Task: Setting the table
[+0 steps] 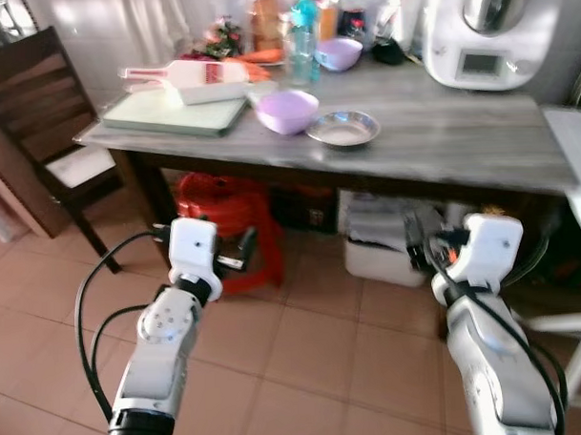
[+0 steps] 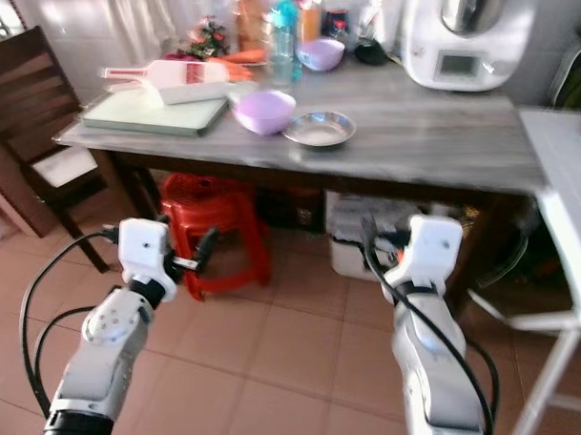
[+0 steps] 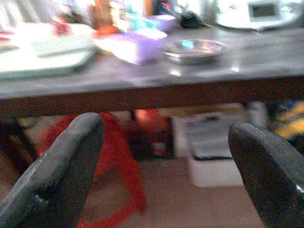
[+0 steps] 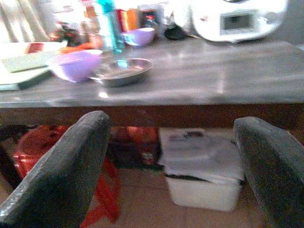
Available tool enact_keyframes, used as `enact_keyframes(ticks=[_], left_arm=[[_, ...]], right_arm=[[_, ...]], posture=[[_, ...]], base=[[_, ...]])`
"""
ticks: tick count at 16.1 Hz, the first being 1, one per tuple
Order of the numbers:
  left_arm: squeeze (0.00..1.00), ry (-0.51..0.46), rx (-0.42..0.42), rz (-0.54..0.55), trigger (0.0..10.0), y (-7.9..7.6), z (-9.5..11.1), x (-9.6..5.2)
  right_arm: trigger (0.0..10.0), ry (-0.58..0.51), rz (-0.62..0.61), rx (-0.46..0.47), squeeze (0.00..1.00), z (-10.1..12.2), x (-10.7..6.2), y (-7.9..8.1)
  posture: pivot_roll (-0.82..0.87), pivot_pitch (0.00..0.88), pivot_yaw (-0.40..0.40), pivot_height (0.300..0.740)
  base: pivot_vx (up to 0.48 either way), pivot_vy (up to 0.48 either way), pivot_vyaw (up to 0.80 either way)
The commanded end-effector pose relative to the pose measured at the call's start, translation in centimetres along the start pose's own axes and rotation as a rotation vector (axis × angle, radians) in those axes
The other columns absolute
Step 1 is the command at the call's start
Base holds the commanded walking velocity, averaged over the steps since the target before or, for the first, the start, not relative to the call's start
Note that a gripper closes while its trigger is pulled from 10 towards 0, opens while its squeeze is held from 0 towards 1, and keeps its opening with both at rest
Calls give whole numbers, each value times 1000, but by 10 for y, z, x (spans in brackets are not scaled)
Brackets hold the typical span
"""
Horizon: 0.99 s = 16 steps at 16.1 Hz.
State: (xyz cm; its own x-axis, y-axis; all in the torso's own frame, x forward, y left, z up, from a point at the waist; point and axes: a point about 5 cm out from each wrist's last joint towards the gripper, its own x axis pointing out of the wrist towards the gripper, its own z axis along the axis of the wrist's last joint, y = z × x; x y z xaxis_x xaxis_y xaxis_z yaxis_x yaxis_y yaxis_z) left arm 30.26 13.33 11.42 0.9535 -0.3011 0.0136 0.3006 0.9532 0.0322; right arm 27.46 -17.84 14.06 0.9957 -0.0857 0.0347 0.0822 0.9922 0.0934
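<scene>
Grey wooden surface ahead: both grippers, left gripper and right gripper, spread empty in front of it, higher than its top; reach for the shallow steel dish beside the lilac plastic bowl.

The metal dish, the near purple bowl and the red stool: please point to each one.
metal dish (image 1: 343, 129): left eye view, its inside.
near purple bowl (image 1: 287, 111): left eye view, its inside.
red stool (image 2: 213, 196): right eye view, its seat.
</scene>
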Motion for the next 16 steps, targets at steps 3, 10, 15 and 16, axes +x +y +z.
enact_keyframes(ticks=[3,10,15,16], left_arm=[[0,-31,-14,-31,10000,-9,7,4],[0,-37,17,-5,10000,-9,2,1],[0,-31,20,-19,10000,-10,0,0],[0,-34,25,-18,10000,-10,1,0]], right_arm=[[10000,-25,-31,12,0,4,-3,-7],[10000,-47,-107,20,0,0,-17,-15],[10000,-51,-97,15,0,1,-15,-9],[10000,-52,-98,12,0,1,-14,-10]], posture=[[-37,10,45,740],[-43,22,54,740],[-39,31,55,740],[-39,32,55,740]], base=[[0,-436,0],[0,-365,0],[0,-310,0],[0,-352,0]])
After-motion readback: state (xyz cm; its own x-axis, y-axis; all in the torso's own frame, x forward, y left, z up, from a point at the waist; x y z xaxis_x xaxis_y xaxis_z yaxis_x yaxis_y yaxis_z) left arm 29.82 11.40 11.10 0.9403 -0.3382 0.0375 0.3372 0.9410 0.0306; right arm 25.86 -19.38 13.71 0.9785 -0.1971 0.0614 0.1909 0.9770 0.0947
